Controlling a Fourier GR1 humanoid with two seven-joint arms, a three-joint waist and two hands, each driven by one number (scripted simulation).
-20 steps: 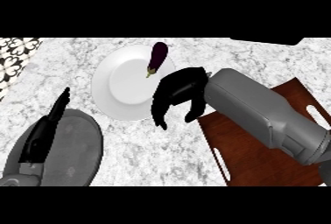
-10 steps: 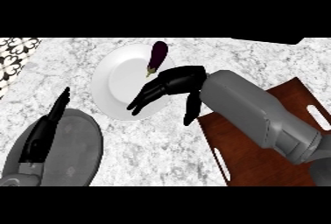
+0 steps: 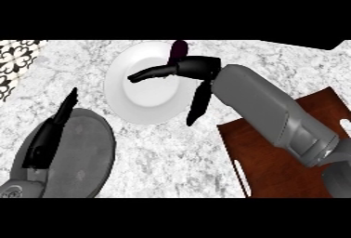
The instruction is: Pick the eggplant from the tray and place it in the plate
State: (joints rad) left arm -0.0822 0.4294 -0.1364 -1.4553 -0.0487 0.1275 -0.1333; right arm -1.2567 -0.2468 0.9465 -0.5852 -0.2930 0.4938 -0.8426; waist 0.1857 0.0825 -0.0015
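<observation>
the eggplant (image 3: pixel 179 48) lies at the far rim of the plate (image 3: pixel 144 103). the right robot hand (image 3: pixel 197 68) hangs over the plate, spread wide, holding nothing. the left robot hand (image 3: pixel 48 135) rests open at lower left.

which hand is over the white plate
The right hand, its fingers stretched out across the plate next to the eggplant. The left hand rests open at the view's lower left, off the plate.

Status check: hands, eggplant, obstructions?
Right hand open over plate. Left hand open, resting at left. Eggplant on plate's far rim, off tray. Nothing blocking.
</observation>
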